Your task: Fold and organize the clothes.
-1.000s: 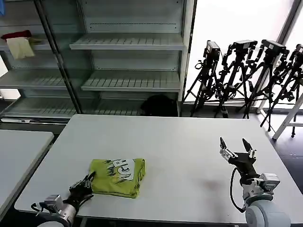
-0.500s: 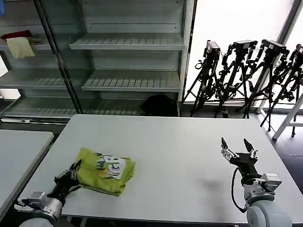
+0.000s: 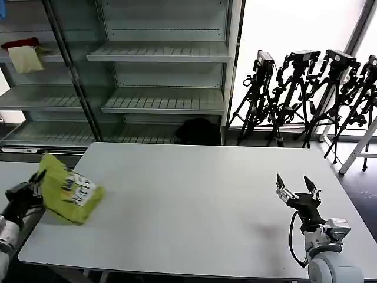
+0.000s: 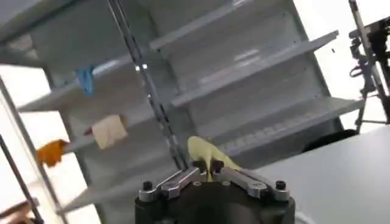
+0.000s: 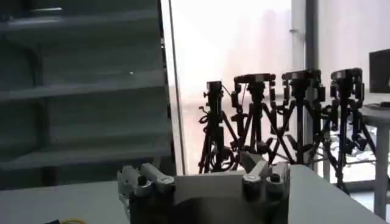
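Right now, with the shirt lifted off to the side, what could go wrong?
The left gripper pinches only an edge of the folded shirt, which hangs past the table corner, so the fold may fall open. If the grip slips, the shirt could drop between the tables. The right gripper waits open, too far to help.

Item 1: white table (image 3: 194, 200). It runs under your right gripper (image 3: 297, 190), whose fingers are spread, and across to your left gripper (image 3: 39, 178). Nothing rests flat on it. The lime-green T-shirt (image 3: 66, 190) is clamped in the left gripper over the table's left edge; whether it touches the top, you cannot tell.

Item 2: second table (image 3: 15, 170), below your left gripper.

Item 3: shelf unit (image 3: 159, 54), beyond both grippers. On its upper shelf, above your left gripper, a red cloth (image 3: 19, 43) touches a cream cloth (image 3: 26, 59).
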Action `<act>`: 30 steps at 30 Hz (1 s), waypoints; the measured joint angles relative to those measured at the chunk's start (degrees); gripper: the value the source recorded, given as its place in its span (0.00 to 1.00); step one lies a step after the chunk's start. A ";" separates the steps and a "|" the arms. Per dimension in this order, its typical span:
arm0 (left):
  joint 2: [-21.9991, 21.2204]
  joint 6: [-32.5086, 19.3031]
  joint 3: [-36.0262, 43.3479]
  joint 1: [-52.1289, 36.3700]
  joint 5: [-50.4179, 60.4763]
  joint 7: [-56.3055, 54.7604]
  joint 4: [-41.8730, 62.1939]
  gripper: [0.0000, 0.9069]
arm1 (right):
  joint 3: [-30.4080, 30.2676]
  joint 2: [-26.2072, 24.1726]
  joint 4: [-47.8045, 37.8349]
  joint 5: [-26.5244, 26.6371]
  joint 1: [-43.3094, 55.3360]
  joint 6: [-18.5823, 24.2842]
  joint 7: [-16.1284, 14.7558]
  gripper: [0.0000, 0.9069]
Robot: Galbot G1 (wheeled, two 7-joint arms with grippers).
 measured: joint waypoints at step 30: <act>-16.94 -3.23 39.11 -2.93 29.93 -6.72 -5.09 1.00 | -0.67 -0.72 -2.57 2.42 -1.31 -0.65 -0.43 1.00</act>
